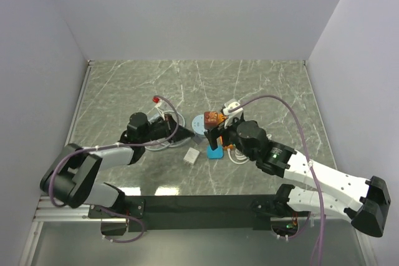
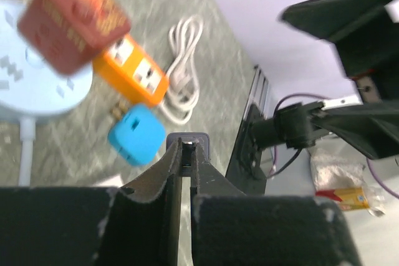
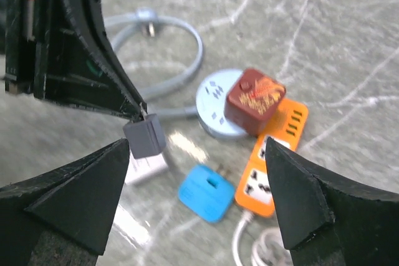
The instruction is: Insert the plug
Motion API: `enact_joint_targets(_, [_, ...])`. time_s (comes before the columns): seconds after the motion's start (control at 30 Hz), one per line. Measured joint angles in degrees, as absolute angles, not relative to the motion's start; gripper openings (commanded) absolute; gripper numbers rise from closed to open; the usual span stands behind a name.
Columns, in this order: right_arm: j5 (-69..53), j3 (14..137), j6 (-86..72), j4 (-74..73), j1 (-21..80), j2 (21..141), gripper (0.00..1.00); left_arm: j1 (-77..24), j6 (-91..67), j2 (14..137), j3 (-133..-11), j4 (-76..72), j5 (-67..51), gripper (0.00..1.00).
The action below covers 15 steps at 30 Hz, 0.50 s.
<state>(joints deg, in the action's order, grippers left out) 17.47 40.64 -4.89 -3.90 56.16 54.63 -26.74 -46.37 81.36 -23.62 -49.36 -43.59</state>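
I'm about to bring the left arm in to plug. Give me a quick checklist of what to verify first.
1. Left gripper shut on the gray adapter: ok.
2. Right gripper open and holding nothing: ok.
3. Brown cube fully seated on the round power strip: cannot tell; it rests on the strip's edge.
4. Gray adapter's prongs facing a socket: cannot tell; the prongs are hidden.
5. Orange strip has a free socket showing: ok.
6. Right gripper clear of the strips: not ok; it hovers over them, probably in the left arm's way.
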Motion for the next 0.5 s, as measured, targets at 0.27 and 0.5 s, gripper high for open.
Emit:
enact_joint_targets(0.27, [3.4, 39.0, -13.6, 8.9, 47.2, 53.7, 0.94, -24.6, -48.6, 70.7, -24.4, -55.8, -39.5, 0.0])
enact_joint_targets(0.5, [-10.8, 28.9, -23.4, 25.7, 39.4, 49.7, 0.86, -25.1, -53.3, 70.3, -25.9, -66.8, -35.6, 0.0])
